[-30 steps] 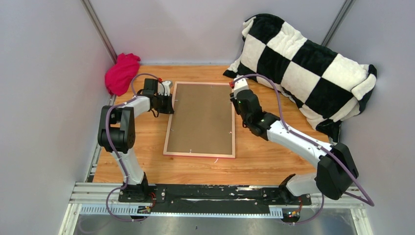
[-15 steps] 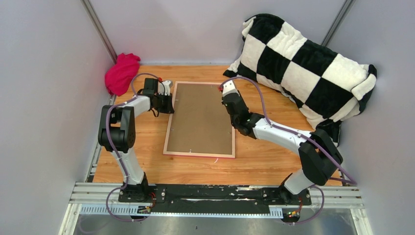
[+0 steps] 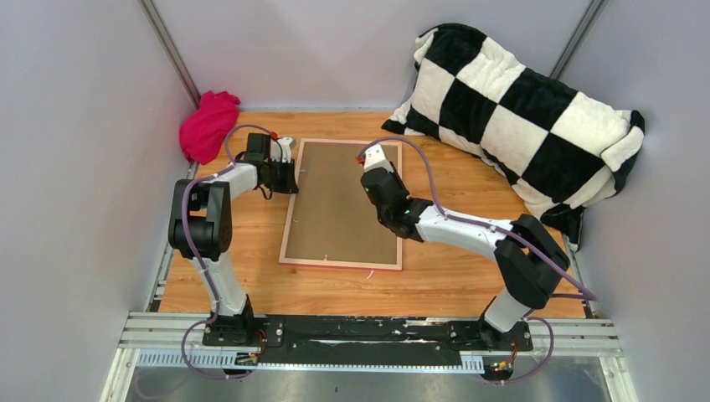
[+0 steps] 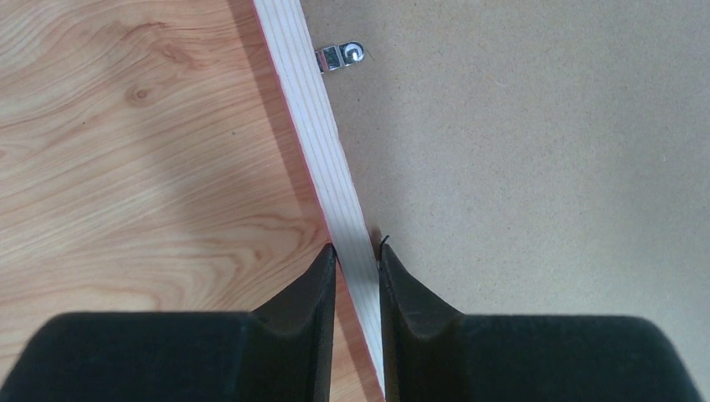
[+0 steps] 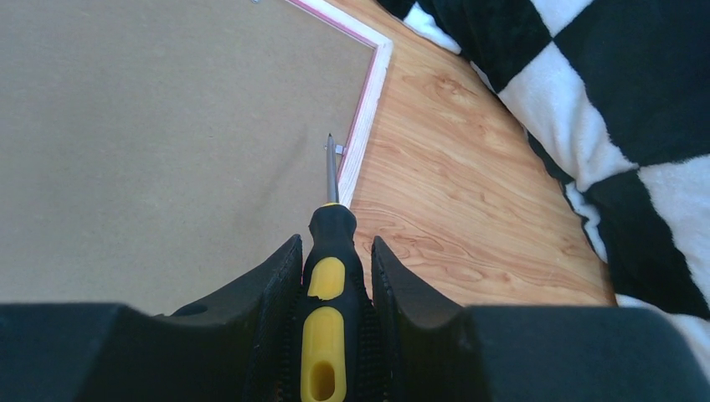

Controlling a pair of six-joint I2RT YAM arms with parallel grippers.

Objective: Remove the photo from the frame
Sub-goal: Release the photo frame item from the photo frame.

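Pinches the left rail of the frame (image 3: 288,219) in the left gripper (image 4: 356,260) and aims the screwdriver (image 5: 324,335) clamped in the right gripper (image 5: 335,244) straight at the right-rail retaining tab (image 5: 337,150) just ahead, with the photo hidden under the backing board (image 5: 167,126).

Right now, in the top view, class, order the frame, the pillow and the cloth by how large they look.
1. pillow: clearly the largest.
2. frame: lying back-up, mid-sized.
3. cloth: by far the smallest, in the far left corner.
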